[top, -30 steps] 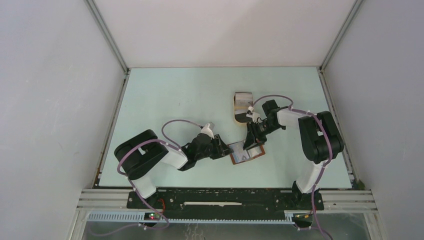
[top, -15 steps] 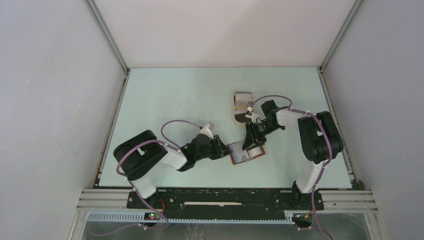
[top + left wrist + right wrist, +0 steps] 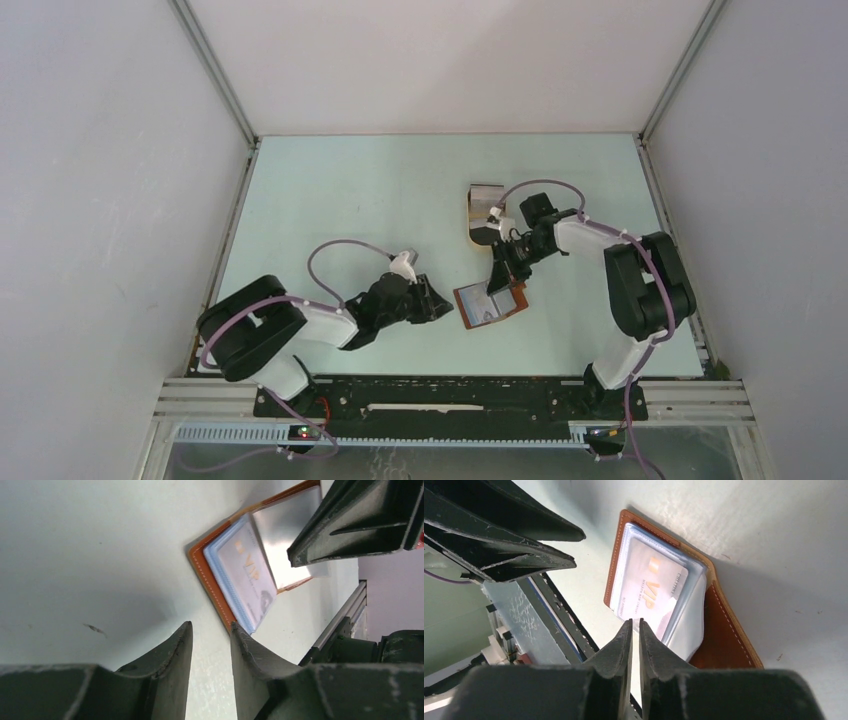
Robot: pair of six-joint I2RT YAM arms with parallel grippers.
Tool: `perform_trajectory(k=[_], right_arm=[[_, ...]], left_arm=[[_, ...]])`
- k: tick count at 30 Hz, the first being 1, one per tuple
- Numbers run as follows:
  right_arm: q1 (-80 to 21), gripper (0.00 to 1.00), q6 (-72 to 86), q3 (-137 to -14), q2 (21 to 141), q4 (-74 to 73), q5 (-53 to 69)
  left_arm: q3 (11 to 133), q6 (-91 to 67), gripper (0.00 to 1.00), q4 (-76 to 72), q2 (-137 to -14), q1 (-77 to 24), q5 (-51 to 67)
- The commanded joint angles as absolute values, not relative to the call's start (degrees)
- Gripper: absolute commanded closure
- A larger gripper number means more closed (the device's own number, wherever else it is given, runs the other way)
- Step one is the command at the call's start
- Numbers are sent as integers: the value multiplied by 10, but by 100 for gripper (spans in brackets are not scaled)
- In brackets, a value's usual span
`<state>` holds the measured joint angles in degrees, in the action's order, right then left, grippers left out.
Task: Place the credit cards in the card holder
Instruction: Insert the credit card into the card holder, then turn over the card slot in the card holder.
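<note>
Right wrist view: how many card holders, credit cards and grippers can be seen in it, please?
card holder: 1
credit card, showing through the clear sleeve: 1
grippers: 2, the right gripper and the left gripper
total: 4

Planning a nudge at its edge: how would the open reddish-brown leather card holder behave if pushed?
It would probably slide rather than tip: the reddish-brown leather card holder lies flat and open on the smooth pale table. It looks thin, so likely light. Its clear plastic sleeve over the white VIP card seems floppy and may buckle.
</note>
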<state>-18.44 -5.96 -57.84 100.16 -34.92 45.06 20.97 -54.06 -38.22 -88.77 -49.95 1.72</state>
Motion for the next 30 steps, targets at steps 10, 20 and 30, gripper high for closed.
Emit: perform_trajectory(k=[10,20,30], right_arm=[[-225,92,-117,-616,995,-366,372],[-244,94,-116,-622,1028,-366,314],[-248,95,-117,-627,1048,-373,283]], left_arm=[[178,-428,61,-398,-738,-497,-21],[174,-432,59,-476,-777,-497,28],[206,-506,61,-592,-928,-505,73]])
